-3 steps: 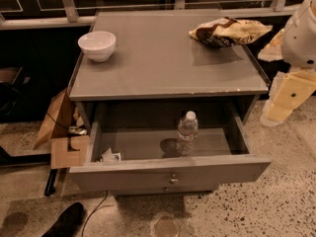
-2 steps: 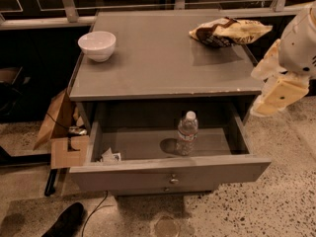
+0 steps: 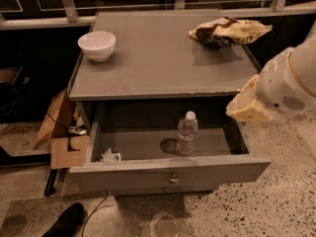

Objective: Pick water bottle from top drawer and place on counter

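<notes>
The gripper [image 3: 249, 106], a tan wedge at the end of the white arm [image 3: 291, 80], hangs at the front right corner of the counter [image 3: 163, 63], just below the level of its front edge and over the right side wall of the drawer [image 3: 168, 172]. Whether it is open or closed cannot be told from this angle, and nothing can be made out in its hold. The arm reaches in from the right edge of the view. The drawer is pulled well out, its flat grey front toward the camera with a small metal knob [image 3: 173, 180] at centre. The bottle [image 3: 186, 134] stands upright on the drawer floor, right of centre and about midway between front and back, white cap up, with its shadow falling to the left. It is apart from the gripper, lower and to the left of it. A crumpled scrap of paper [image 3: 110, 156] lies in the drawer's front left corner. On the counter, a white bowl [image 3: 97, 45] sits near the back left corner and a crinkled snack bag [image 3: 228, 32] lies near the back right corner; the front edge shows small chips right of centre. Left of the cabinet, an open cardboard box [image 3: 61, 132] rests against its side on the speckled floor [image 3: 276, 201], and a dark shoe [image 3: 64, 221] lies near the lower left corner of the view.
</notes>
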Robot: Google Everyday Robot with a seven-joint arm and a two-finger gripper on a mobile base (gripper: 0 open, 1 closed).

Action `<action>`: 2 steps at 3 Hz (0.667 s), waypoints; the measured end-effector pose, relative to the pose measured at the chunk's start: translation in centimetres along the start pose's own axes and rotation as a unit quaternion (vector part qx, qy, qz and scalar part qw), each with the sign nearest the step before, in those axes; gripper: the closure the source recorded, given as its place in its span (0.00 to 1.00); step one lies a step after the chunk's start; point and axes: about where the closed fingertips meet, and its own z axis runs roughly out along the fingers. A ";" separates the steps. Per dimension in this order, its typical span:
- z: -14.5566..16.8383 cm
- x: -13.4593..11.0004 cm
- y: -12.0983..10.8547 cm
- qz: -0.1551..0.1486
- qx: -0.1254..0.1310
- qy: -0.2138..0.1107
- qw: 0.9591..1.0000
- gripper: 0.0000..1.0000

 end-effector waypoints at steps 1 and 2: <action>3.9 -0.1 0.9 0.016 0.004 -0.059 0.998 1.00; 8.3 -0.6 1.1 0.033 0.004 -0.113 0.993 1.00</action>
